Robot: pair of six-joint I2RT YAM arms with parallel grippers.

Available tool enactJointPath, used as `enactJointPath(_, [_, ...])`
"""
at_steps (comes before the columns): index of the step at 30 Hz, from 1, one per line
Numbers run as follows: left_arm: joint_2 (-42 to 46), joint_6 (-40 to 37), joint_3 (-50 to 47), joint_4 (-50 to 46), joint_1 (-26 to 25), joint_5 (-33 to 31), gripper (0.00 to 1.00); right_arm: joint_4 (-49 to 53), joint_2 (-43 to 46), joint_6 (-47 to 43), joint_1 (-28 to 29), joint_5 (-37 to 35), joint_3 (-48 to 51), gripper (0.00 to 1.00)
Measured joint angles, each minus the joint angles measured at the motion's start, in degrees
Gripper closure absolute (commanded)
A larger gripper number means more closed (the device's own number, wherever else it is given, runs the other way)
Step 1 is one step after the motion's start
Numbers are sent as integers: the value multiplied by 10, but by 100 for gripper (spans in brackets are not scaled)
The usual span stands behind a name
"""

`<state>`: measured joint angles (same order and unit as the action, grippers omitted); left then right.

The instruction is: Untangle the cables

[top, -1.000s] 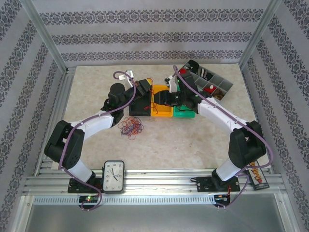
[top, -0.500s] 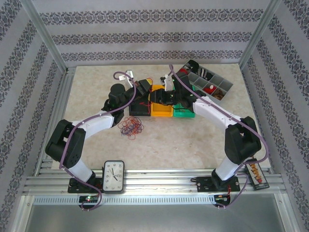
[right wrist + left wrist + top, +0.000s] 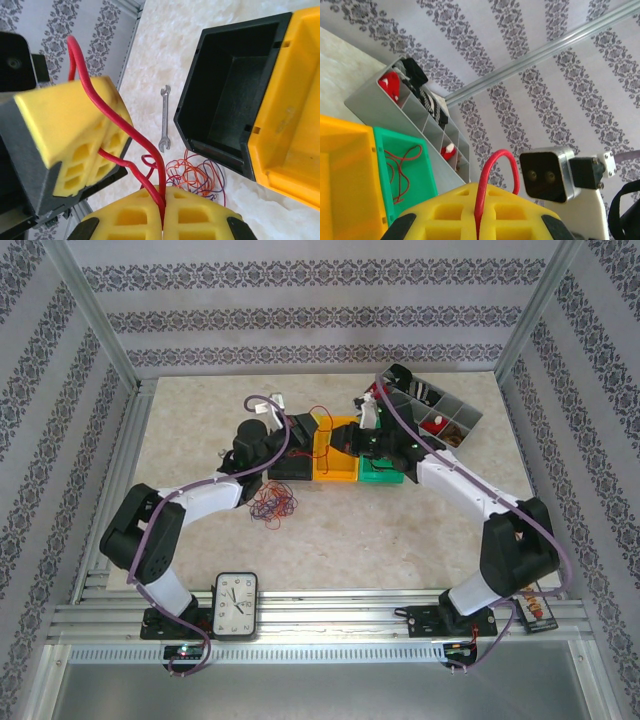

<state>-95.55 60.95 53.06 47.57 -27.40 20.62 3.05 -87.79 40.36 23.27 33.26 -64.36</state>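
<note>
A loose tangle of red, orange and dark blue cables (image 3: pixel 272 504) lies on the tabletop (image 3: pixel 400 530) just in front of the black bin (image 3: pixel 290 466); a small wrench (image 3: pixel 165 118) lies on the tabletop just beside that bin's outer wall, apart from the tangle. Above the black bin the left fingers (image 3: pixel 440 216) are pressed together on one red cable (image 3: pixel 481 192), which loops up out of them; the same cable spans the gap to the right fingers (image 3: pixel 125 217), likewise clamped tight on it, over the yellow bin (image 3: pixel 335 455) touching the black bin's right side. Past the yellow bin, the green bin (image 3: pixel 427 175) holds a thin red wire (image 3: pixel 395 167); the grey compartment tray (image 3: pixel 440 410) stands farthest right of the black bin.
</note>
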Motion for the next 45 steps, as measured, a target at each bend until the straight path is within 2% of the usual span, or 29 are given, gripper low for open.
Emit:
enactJointPath(3, [-5, -1, 0, 7, -2, 3, 70, 1, 13, 8, -16, -16, 15, 100])
enactJointPath(5, [-5, -3, 0, 10, 7, 0, 58, 7, 22, 15, -45, -47, 24, 100])
enactJointPath(7, [-5, -6, 0, 11, 16, -3, 50, 14, 27, 18, -71, -71, 29, 100])
enactJointPath(11, [-5, -14, -4, 11, 25, -11, 43, 28, 38, 20, -99, -104, 30, 100])
enactJointPath(15, [14, -20, -30, -15, 31, -43, 41, 53, 58, 14, -127, -122, 30, 100])
enactJointPath(21, [78, -43, -45, -180, 43, -150, 41, 94, 76, -5, -195, -148, 25, 100])
enactJointPath(28, [124, -83, -51, -296, 45, -214, 42, 156, 11, -48, -209, -194, -50, 100])
enactJointPath(34, [124, -85, -57, -331, 45, -224, 42, 184, -88, -73, -189, -241, -102, 100])
enactJointPath(45, [120, -96, -57, -358, 45, -224, 42, 289, -275, -149, -79, -314, -257, 99])
